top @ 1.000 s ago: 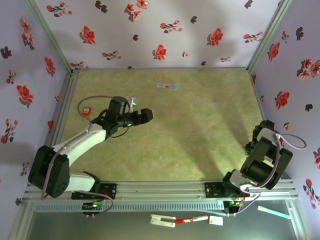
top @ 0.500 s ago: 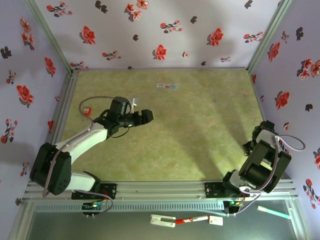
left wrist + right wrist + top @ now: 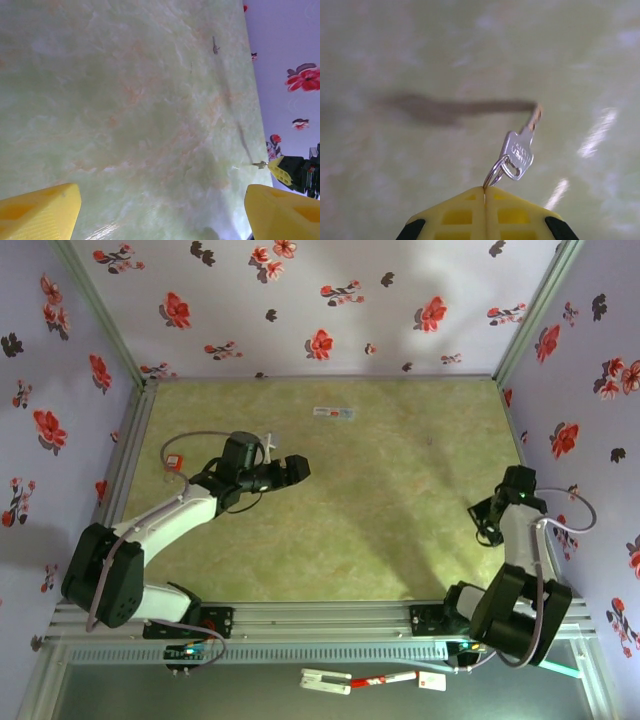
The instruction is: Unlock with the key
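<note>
Silver key (image 3: 518, 151) on a wire ring (image 3: 495, 176), blade pointing away toward its shadow (image 3: 450, 107) on the table (image 3: 400, 470); tip contact not determinable. Ring pinched in the right gripper (image 3: 485, 190), yellow fingers (image 3: 455, 217) closed flush. Right arm (image 3: 520, 570) folded close to the right wall (image 3: 590, 390), wrist turned inward. Left gripper (image 3: 161, 200) spread wide, empty, high over the table left of centre. Bare surface between both grippers.

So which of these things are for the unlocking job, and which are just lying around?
For the job: the key hanging on its key ring, pinched by the right gripper, jaws shut.

Just lying about: white-and-red strip at the far side, small orange thing on the left, red stick down at the front.
</note>
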Controlling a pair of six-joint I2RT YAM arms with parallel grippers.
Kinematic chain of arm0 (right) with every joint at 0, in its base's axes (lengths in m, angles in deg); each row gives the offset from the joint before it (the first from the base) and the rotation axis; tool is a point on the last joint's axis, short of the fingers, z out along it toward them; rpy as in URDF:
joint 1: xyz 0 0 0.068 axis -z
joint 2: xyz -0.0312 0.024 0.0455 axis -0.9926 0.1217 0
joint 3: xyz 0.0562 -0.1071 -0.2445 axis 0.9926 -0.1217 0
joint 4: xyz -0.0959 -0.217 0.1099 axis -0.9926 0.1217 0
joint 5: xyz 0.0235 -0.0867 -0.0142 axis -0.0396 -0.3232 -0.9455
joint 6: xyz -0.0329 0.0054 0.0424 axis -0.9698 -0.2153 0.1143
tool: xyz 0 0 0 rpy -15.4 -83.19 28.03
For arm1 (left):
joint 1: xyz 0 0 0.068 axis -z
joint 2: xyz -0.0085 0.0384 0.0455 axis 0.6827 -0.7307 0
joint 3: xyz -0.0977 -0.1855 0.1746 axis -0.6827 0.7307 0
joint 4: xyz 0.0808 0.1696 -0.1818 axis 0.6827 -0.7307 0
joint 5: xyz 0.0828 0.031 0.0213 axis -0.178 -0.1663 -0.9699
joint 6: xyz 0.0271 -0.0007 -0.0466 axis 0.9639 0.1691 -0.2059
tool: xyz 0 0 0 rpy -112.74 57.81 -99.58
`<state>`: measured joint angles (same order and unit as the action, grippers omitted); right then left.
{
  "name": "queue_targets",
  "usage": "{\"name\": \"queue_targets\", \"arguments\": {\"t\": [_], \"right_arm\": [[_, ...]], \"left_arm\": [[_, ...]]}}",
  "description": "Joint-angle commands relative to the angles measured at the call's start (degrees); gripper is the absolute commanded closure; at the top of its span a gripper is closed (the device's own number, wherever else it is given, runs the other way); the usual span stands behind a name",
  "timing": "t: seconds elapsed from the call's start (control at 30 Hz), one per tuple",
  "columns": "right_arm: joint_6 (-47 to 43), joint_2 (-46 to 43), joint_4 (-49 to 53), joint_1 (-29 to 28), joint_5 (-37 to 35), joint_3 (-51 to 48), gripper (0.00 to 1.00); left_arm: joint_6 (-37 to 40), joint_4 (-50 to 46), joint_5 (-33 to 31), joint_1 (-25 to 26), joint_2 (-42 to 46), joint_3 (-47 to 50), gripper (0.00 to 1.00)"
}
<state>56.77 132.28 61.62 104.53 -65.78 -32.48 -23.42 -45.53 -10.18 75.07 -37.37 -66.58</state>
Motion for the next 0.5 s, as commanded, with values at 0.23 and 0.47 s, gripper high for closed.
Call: {"name": "queue_targets", "arguments": {"t": [0.23, 0.47], "right_arm": [[10.61, -3.53, -9.68, -21.52, 12.67, 10.6, 1.0], [14.12, 0.81, -23.06, -38.11, 12.22, 15.52, 1.0]], "left_arm": [[-22.58, 17.09, 3.58, 3.99, -0.13, -0.5, 0.17], [-40.89, 28.92, 1.67, 8.15, -3.23, 0.53, 0.16]]}}
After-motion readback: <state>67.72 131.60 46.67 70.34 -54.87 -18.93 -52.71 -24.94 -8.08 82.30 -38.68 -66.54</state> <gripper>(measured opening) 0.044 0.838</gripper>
